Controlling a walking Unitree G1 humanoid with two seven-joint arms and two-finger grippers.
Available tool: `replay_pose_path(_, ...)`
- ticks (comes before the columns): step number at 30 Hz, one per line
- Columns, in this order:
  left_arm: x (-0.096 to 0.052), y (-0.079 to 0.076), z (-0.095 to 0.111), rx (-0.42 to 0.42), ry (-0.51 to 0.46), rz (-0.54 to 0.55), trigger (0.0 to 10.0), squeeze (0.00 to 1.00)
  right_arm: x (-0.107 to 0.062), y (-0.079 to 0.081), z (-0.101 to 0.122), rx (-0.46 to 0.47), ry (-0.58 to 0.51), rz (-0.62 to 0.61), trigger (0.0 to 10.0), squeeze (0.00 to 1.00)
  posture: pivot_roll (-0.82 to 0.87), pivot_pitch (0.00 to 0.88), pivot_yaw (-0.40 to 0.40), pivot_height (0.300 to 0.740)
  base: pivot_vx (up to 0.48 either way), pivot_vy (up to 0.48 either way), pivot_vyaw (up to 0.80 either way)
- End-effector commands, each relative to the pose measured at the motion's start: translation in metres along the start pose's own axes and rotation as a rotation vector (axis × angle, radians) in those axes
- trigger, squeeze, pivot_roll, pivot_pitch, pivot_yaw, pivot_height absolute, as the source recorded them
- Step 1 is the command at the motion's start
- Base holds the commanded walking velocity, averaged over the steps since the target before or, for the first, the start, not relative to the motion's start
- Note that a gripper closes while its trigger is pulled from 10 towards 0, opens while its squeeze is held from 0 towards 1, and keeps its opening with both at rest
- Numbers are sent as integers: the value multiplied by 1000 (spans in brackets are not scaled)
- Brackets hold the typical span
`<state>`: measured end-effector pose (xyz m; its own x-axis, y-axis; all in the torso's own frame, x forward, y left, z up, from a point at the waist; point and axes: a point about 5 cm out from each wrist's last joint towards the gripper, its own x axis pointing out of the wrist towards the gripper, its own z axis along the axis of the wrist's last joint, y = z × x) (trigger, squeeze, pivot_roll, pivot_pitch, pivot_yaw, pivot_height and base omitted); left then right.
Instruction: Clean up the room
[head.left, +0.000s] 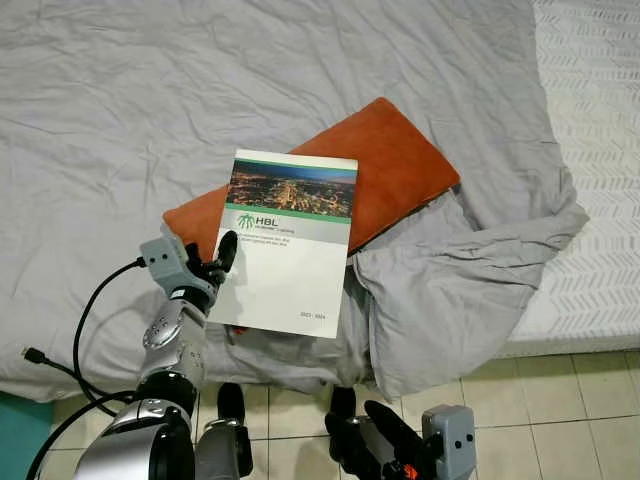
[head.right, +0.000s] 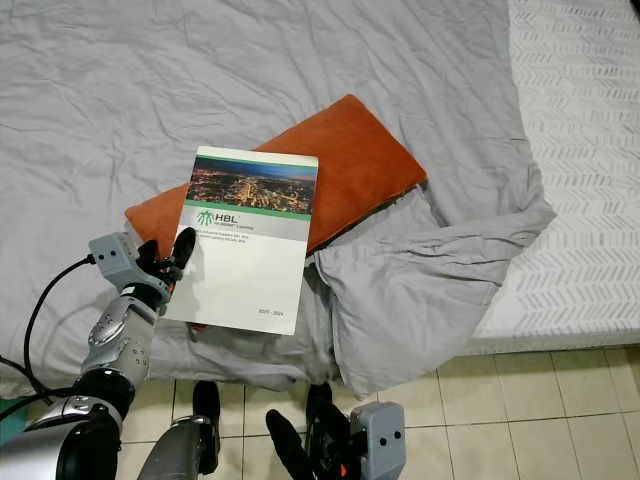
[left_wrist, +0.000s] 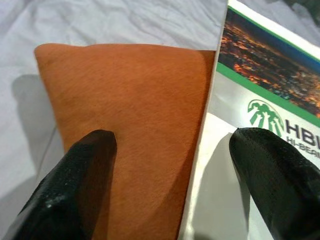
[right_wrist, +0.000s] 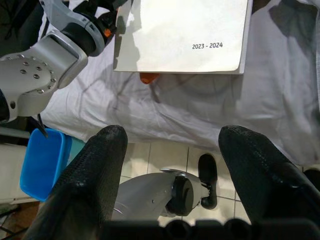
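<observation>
On top of the orange cushion (head.left: 390, 170), which rests on the grey bedsheet (head.left: 150, 100), a white booklet (head.left: 290, 245) lies flat, its long axis running from the cushion toward the bed's near edge, its lower end overhanging the cushion onto rumpled sheet. Beside the cushion's near-left corner, the left gripper (head.left: 215, 262) sits at the booklet's left long edge with its fingers spread: in the wrist view one finger (left_wrist: 280, 175) is over the booklet's cover and the other (left_wrist: 80, 170) over the cushion, so the edge runs between them. Whether either pad touches is unclear. The left arm is plainly the nearer one. The right gripper (head.left: 375, 430) hangs high over the tiled floor (head.left: 560, 400), short of the cushion and off the bed, fingers apart and holding nothing. Closing on the booklet probably needs the left gripper to get one finger under that edge.
</observation>
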<state>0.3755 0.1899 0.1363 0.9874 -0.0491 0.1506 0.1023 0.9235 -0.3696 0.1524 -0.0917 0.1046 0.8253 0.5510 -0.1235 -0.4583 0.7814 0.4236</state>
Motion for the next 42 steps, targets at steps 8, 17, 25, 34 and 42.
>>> replay_pose_path(8, 4, -35, -8, 32, -4, -143, 10000, 0, -7, 0, -15, 8, 44, -43, 10000, 0, -265, 597, -70, 740, 0, 0, 0)
replay_pose_path(17, -8, -31, -39, -80, 148, -112, 10000, 0, -6, -1, -16, 0, 41, -50, 10000, 0, -271, 592, -66, 740, 0, 0, 0)
replay_pose_path(25, -29, -23, -75, -203, 328, -48, 10000, 0, -8, -1, -17, -3, 47, -61, 10000, 0, -275, 586, -66, 740, 0, 0, 0)
replay_pose_path(34, -33, -17, -82, -11, 448, -25, 0, 0, -10, 0, -18, -1, 50, -70, 10000, 0, -277, 596, -63, 740, 0, 0, 0)
replay_pose_path(42, -36, -15, -85, -45, 458, -13, 0, 0, -11, 2, -20, 9, 53, -76, 10000, 0, -278, 611, -61, 740, 0, 0, 0)
